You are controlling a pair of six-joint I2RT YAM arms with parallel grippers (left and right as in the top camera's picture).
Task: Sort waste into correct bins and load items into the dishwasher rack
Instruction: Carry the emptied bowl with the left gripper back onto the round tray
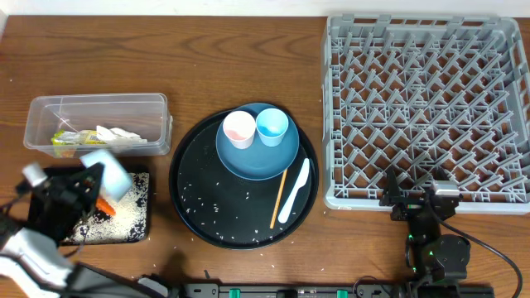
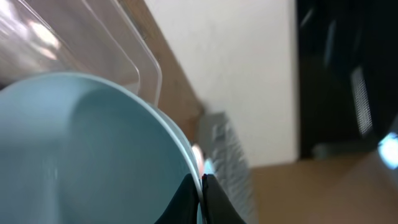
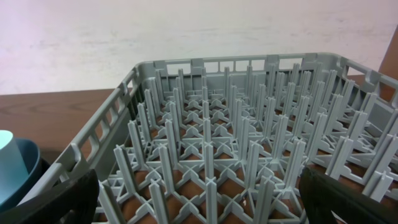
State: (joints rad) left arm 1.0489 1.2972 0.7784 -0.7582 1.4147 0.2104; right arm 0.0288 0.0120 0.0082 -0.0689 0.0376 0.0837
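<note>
My left gripper (image 2: 200, 186) grasps the tilted pale blue bowl (image 1: 112, 171) by its rim, over the rice-strewn flat black tray (image 1: 141, 228). My right gripper (image 1: 411, 197), fingers apart and empty, sits at the grey dishwasher rack (image 1: 426, 108)'s near edge.

Plain brown wood-grain table (image 1: 207, 58). Sitting straight on it: a clear tub (image 1: 50, 112) at the left, a flat black tray (image 1: 146, 235) just in front of that, a big round black tray (image 1: 199, 165) in the middle, and the grey rack (image 1: 331, 124) filling the right side. A few stray rice grains (image 1: 175, 247) lie on the wood near the round tray's front edge.
</note>
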